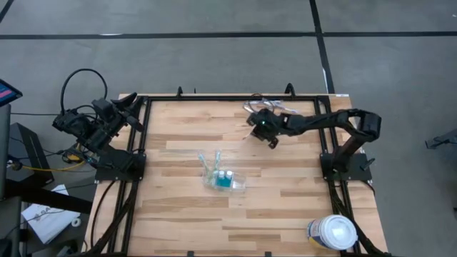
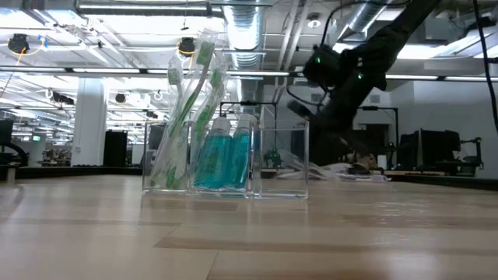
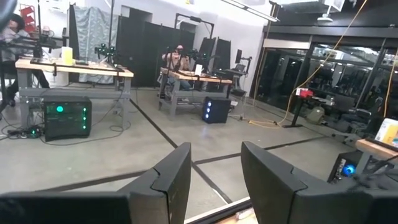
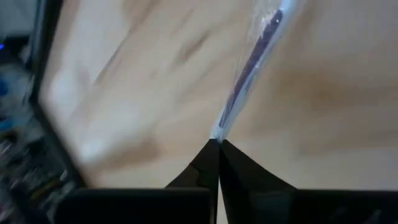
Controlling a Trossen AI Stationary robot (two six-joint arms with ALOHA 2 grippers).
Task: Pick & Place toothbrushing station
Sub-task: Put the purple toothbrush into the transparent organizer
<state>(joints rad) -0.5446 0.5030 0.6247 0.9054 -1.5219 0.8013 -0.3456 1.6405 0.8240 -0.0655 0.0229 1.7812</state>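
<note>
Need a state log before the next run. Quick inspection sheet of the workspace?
Surface: wooden table, butcher-block top, black frame.
Job's things: toothbrushing station mid-table, clear, holding toothbrushes and blue bottles.
Clutter: white-lidded tub at one table corner.
Grippers: right gripper shut on wrapped toothbrush, above the table away from the station; left gripper open, parked off the table edge.
Cables: black loop behind the left arm.
Surroundings: grey floor, lab benches beyond.

White-lidded round tub (image 1: 333, 233) at table (image 1: 178, 214) corner.
</note>
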